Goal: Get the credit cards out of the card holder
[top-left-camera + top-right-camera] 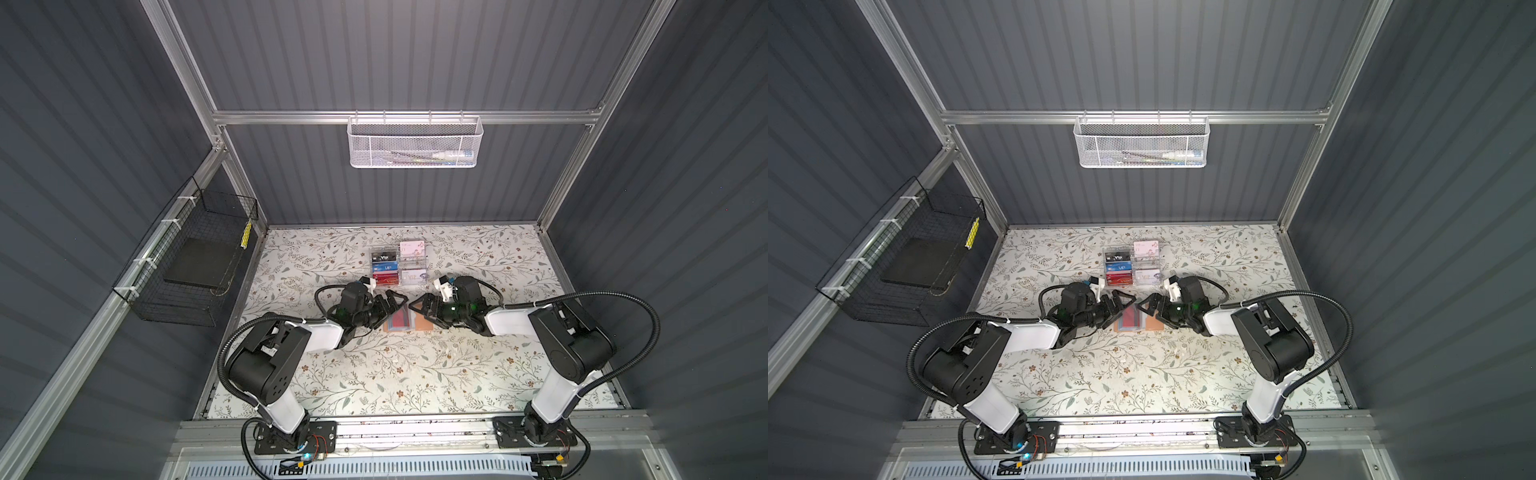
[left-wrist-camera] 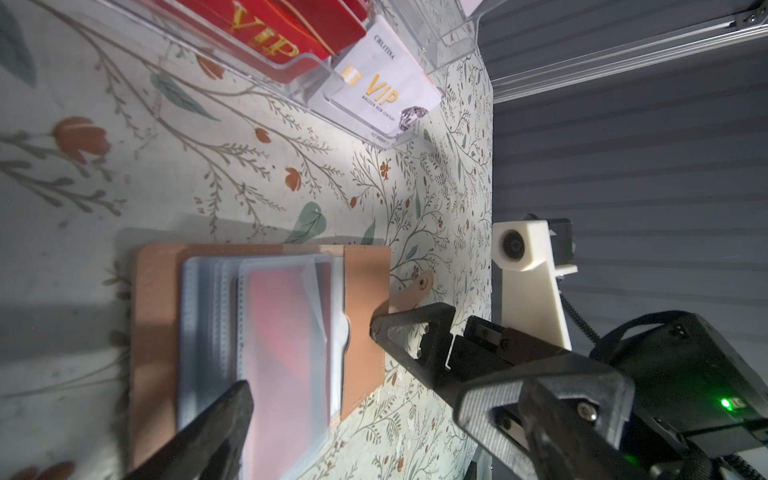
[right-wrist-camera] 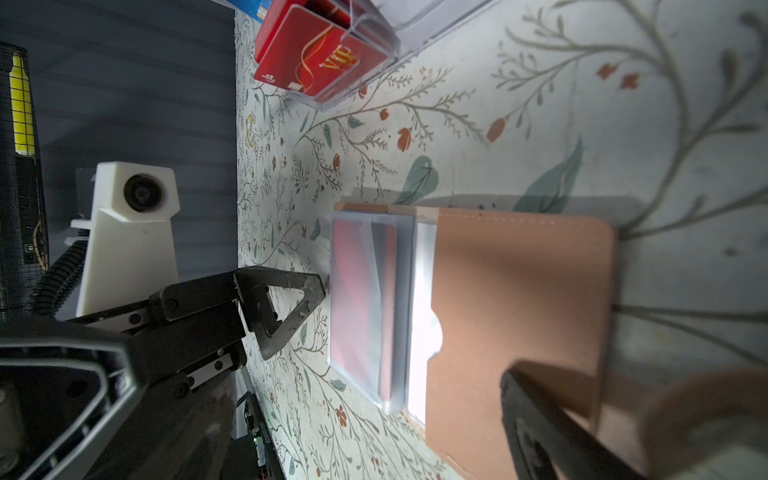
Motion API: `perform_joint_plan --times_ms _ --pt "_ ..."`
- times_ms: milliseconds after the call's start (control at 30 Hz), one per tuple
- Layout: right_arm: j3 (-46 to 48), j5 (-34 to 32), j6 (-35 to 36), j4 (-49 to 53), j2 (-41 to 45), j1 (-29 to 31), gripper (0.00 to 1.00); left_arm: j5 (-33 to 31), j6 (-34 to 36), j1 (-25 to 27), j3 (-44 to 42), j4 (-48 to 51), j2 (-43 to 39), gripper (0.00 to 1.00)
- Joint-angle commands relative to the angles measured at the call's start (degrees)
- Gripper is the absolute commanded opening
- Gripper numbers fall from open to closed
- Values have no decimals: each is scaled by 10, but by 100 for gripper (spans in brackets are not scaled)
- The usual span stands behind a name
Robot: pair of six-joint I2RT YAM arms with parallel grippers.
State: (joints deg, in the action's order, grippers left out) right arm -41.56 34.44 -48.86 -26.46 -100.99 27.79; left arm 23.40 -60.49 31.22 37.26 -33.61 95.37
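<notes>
The open peach-tan leather-like card holder (image 1: 422,325) lies flat on the floral tabletop (image 1: 415,374) at the centre of both top views, with a red credit card (image 2: 282,328) inside a clear plastic sleeve (image 2: 208,311). The left claw (image 1: 392,309) and right claw (image 1: 422,311) flank it, both spread wide and empty. Pinching sleeve rather than card would likely drag the unpinned holder along.

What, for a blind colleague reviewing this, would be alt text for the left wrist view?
A peach card holder lies open on a floral table, a red card in its clear sleeve; the open right gripper sits at its cover edge.
</notes>
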Motion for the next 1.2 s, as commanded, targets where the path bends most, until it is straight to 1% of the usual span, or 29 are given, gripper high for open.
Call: perform_joint_plan --times_ms 0,367,1167 --pt "7 4 0 7 -11 -1 99 -8 -7 3 11 -10 10 100" --pt "8 3 -5 4 -16 -4 99 -23 -11 3 -14 -7 -4 100" --pt "7 6 -6 0 -23 -5 99 -18 -27 3 -26 -42 16 100"
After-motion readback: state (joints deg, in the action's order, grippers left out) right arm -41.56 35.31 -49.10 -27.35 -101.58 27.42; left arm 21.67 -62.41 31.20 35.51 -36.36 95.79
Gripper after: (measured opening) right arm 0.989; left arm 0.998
